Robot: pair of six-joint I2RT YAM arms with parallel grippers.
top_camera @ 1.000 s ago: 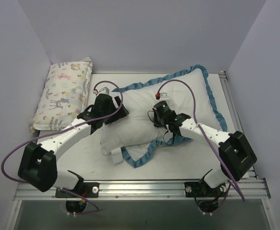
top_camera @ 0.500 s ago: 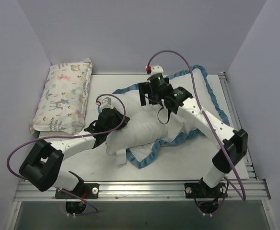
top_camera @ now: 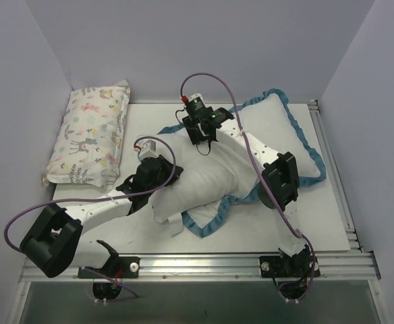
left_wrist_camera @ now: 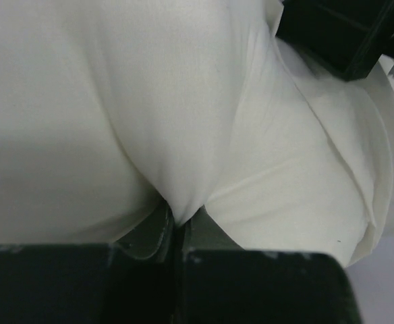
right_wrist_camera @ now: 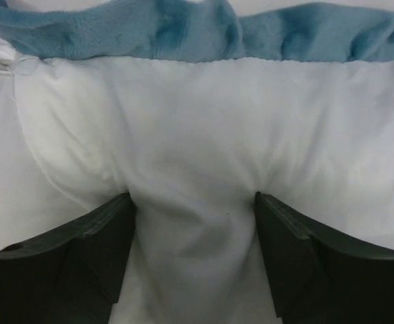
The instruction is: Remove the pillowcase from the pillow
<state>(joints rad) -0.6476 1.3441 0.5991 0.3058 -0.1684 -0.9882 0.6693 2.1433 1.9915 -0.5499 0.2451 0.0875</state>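
Note:
The pillowcase (top_camera: pixel 303 145) lies white side out, its teal ruffle around the edge. The white pillow (top_camera: pixel 187 185) bulges out of it at the near left. My left gripper (top_camera: pixel 156 175) is on the pillow's left end. In the left wrist view this gripper (left_wrist_camera: pixel 177 219) is shut on a pinched fold of the pillow (left_wrist_camera: pixel 150 101). My right gripper (top_camera: pixel 200 135) reaches to the back left edge of the pillowcase. In the right wrist view its fingers (right_wrist_camera: pixel 102 236) stand apart, pressed into white pillowcase fabric (right_wrist_camera: pixel 197 115) that humps between them, just below the ruffle (right_wrist_camera: pixel 183 34).
A pastel animal-print pillow (top_camera: pixel 92 135) lies along the left wall. Grey walls close in the left, back and right sides. A metal rail (top_camera: pixel 197 262) runs along the near table edge, and purple cables loop over both arms.
My right gripper let go at the pillow's middle, swung to the back left edge and pressed into the fabric there. My left gripper shut on the pillow and drew back slightly.

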